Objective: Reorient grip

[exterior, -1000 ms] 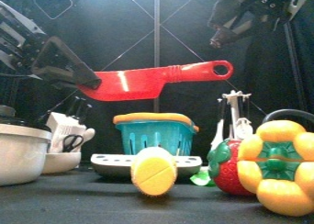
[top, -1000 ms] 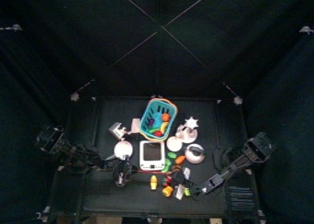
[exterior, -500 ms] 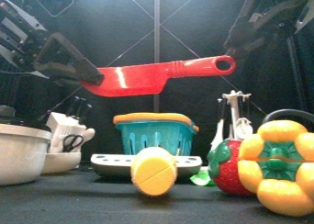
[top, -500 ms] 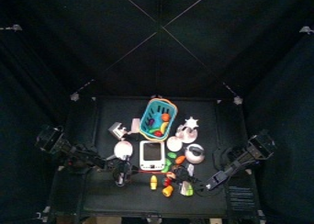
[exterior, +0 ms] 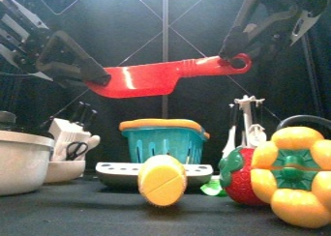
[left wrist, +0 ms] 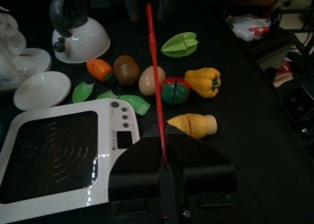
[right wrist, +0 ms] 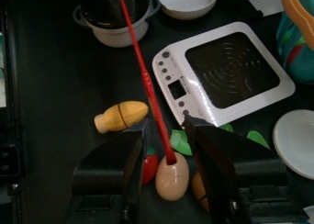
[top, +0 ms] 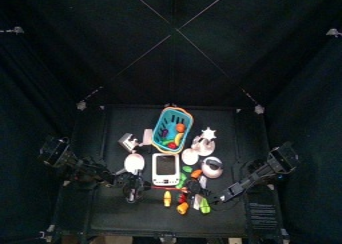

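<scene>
A red plastic toy knife hangs level in the air above the table, its broad blade to the left and its thin handle to the right. My left gripper [exterior: 88, 75] is shut on the blade end; in the left wrist view the red knife [left wrist: 152, 72] runs edge-on away from that gripper [left wrist: 162, 159]. My right gripper [exterior: 241, 54] stands open at the handle's looped end. In the right wrist view the red handle [right wrist: 141, 67] passes between that gripper's [right wrist: 170, 162] spread jaws, which do not press on it.
Below the knife stand a teal basket [exterior: 165, 143], a yellow pepper [exterior: 295, 172], a yellow toy corn cob and a white bowl [exterior: 23, 161]. A white cooktop [right wrist: 233, 67], a kettle [left wrist: 76, 39] and toy vegetables crowd the table [top: 107, 128].
My right gripper has come down from above the handle to its looped end, jaws still spread. The knife stayed in the left gripper and rose slightly.
</scene>
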